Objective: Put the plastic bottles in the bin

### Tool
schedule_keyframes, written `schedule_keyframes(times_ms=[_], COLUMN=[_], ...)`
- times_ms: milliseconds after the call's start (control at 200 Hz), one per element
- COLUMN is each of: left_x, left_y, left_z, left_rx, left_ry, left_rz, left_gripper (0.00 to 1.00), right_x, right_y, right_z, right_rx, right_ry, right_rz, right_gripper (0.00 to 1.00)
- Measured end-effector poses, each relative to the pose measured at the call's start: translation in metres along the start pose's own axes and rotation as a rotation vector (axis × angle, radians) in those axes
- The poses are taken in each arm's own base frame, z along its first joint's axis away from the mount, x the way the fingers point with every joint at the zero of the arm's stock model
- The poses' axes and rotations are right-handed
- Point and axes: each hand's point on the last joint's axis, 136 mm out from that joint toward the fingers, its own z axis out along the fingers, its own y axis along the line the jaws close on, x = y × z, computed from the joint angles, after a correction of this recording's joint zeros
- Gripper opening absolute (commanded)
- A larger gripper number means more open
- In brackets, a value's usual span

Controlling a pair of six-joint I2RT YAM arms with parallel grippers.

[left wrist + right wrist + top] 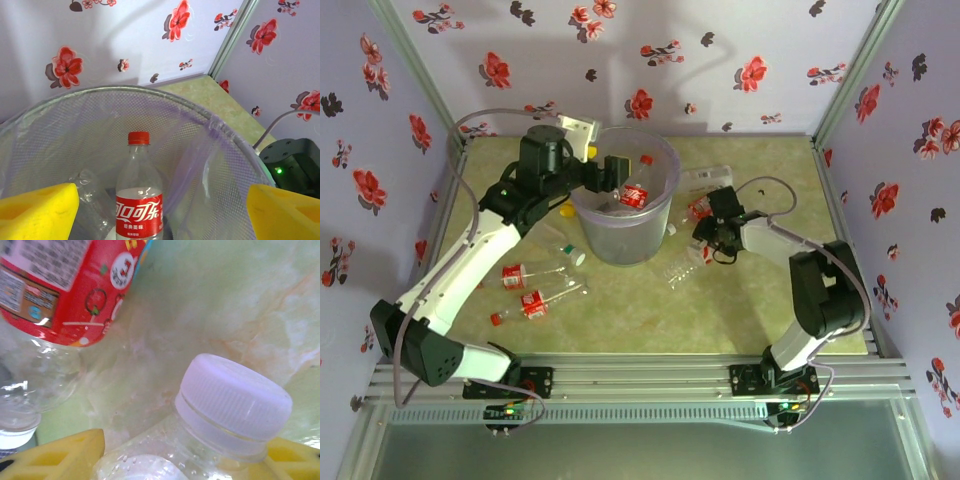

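Observation:
The bin (665, 165) stands at the middle back, its mesh-lined rim (165, 95) close below my left wrist. My left gripper (613, 172) hovers over it, open, with its yellow fingers (40, 210) wide apart. Between them, untouched, a red-capped, red-labelled bottle (139, 200) stands inside the bin (636, 192). Right of the bin, my right gripper (705, 238) is low at the table. Its yellow fingers (65, 457) press both sides of a clear white-capped bottle (230, 400).
Two red-labelled bottles (525, 272) (530, 305) and a green-capped one (570, 250) lie left of the bin. A clear bottle (680, 270) lies right of it, towards the back. Another red-labelled bottle (60, 290) lies just beyond my right gripper (700, 207).

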Motion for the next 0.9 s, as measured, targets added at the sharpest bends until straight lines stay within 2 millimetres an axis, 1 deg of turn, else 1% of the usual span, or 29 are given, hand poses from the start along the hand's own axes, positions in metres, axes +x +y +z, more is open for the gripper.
schedule_keyframes(times_ms=[105, 195, 260, 370, 435, 500, 590, 715, 785, 815, 895], left_x=[0.002, 0.007, 0.010, 0.006, 0.006, 0.009, 0.022, 0.051, 0.069, 0.074, 0.078], left_y=[-0.009, -0.023, -0.039, -0.074, -0.093, -0.108, -0.127, -0.152, -0.163, -0.167, -0.179], left_z=[0.000, 0.000, -0.001, 0.001, 0.005, 0.012, 0.029, 0.051, 0.059, 0.062, 0.066], left_rx=[0.020, 0.054, 0.093, 0.187, 0.245, 0.290, 0.335, 0.381, 0.400, 0.408, 0.426], left_ry=[0.004, 0.025, 0.045, 0.064, 0.084, 0.114, 0.173, 0.278, 0.332, 0.343, 0.351], left_rz=[0.007, 0.018, 0.038, 0.080, 0.088, 0.097, 0.123, 0.154, 0.169, 0.182, 0.201], left_gripper=[0.88, 0.89, 0.90, 0.91, 0.91, 0.93, 1.00, 1.00, 1.00, 1.00, 1.00], right_x=[-0.013, -0.027, -0.037, -0.050, -0.053, -0.054, -0.056, -0.057, -0.057, -0.057, -0.057], right_y=[-0.003, -0.006, -0.008, -0.008, -0.004, 0.003, 0.010, 0.014, 0.016, 0.017, 0.020], right_z=[-0.021, -0.042, -0.060, -0.091, -0.110, -0.125, -0.141, -0.158, -0.168, -0.171, -0.177], right_rx=[-0.019, -0.047, -0.076, -0.129, -0.171, -0.218, -0.265, -0.310, -0.332, -0.340, -0.364], right_ry=[-0.041, -0.086, -0.122, -0.183, -0.216, -0.237, -0.261, -0.292, -0.308, -0.313, -0.323], right_rz=[0.009, 0.026, 0.038, 0.037, 0.025, 0.015, 0.009, 0.004, 0.001, 0.001, 0.004], right_gripper=[0.56, 0.54, 0.53, 0.50, 0.50, 0.50, 0.50, 0.49, 0.49, 0.49, 0.48])
